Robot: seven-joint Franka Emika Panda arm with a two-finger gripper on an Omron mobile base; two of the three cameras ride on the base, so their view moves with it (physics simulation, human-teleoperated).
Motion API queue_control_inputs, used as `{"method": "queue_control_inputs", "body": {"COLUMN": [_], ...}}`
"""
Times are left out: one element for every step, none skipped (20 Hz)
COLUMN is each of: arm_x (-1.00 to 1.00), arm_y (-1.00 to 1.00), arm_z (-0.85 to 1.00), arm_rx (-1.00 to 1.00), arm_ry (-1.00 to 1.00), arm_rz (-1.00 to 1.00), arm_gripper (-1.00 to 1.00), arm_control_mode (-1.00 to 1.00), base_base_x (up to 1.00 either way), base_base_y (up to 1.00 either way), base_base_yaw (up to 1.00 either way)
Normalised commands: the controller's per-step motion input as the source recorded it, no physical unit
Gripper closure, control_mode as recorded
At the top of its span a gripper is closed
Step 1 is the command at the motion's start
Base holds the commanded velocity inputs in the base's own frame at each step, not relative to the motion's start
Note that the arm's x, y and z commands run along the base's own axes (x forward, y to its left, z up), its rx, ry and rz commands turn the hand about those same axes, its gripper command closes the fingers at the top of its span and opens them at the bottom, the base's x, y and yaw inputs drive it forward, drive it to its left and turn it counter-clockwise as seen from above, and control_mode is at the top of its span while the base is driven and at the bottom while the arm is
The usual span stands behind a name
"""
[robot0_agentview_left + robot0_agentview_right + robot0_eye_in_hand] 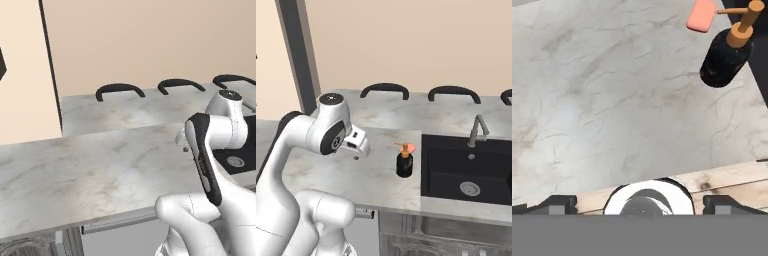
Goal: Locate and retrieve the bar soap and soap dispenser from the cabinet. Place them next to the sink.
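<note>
Right base view has the dispenser (404, 161) standing upright on the marble desk (331, 175), just beside the left edge of the black sink (466, 170), and the pink soap (410, 148) lies flat on the desk right behind it, also close to the sink's rim. So by my read both items are out of the cabinet and already set down where the task wants them; the placing looks done, or as good as done, and what is left is little more than pulling the arm clear. Only the upper part of the cabinet front below the desk is in the shot here, so I can't say whether it stands open. Now the end effector (357, 146): it hangs out from the white wrist over bare desk, to the left of the dispenser and apart from it, touching neither item. Hand view looks down on the desk with the dispenser (727, 59) and soap (701, 15) up in the top right corner, the two nearly touching, and the dark finger tips (557, 204) sit wide at the two bottom corners with nothing between them, so the jaws read as spread wide and empty. Left base view shows the arm over the desk (75, 170), the hand itself mostly hidden behind the forearm.
</note>
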Motion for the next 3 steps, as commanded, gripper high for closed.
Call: {"method": "queue_control_inputs", "body": {"arm_x": [-0.62,-0.53,-0.49], "arm_y": [0.55,0.68,0.74], "arm_z": [0.29,0.21,0.15], "arm_rx": [0.03,0.0,0.0], "arm_ry": [-0.05,-0.03,-0.01], "arm_rz": [0.1,0.14,0.17], "arm_gripper": [-1.0,-1.0,-1.0], "arm_control_mode": [-1.0,-1.0,-1.0], "base_base_x": [0.0,0.0,0.0], "base_base_y": [0.0,0.0,0.0], "base_base_yaw": [0.0,0.0,0.0]}}
